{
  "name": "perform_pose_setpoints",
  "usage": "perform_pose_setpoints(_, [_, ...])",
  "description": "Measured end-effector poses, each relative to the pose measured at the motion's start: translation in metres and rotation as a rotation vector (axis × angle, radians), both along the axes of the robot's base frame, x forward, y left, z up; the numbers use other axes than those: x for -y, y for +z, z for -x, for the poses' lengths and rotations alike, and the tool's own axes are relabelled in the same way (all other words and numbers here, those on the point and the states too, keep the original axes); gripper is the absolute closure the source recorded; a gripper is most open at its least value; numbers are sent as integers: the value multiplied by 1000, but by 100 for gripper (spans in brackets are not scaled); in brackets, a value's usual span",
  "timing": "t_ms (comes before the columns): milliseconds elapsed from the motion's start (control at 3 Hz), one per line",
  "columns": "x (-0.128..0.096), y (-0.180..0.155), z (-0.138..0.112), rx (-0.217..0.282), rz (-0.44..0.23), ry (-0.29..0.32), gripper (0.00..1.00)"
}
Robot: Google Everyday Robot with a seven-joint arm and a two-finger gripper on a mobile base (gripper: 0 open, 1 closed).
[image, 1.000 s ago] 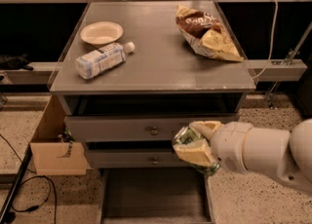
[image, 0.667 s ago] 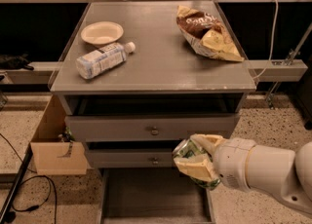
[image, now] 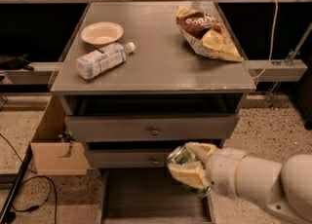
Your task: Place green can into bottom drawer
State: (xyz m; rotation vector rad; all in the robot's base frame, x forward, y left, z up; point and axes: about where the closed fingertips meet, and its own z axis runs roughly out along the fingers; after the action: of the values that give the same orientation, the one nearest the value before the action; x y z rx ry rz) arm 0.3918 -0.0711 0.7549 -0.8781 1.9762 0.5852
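The gripper, clamped around the green can, hovers seemingly just above the open bottom drawer; the can is not yet inside.

The grey cabinet top is carrying a pale bowl, a water bottle lying on its side near it, and what looks like a snack bag, well apart. Below, the gripper is clasping the green can.

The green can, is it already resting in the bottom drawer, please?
No, the hand holds the green can above the open bottom drawer.
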Motion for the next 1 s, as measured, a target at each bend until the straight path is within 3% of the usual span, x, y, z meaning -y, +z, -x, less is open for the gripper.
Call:
perform_pose_setpoints(333, [-13, -45, 3, -57, -60, -28, 100])
perform_pose_setpoints(1000, [-10, -95, -22, 33, -95, 46, 100])
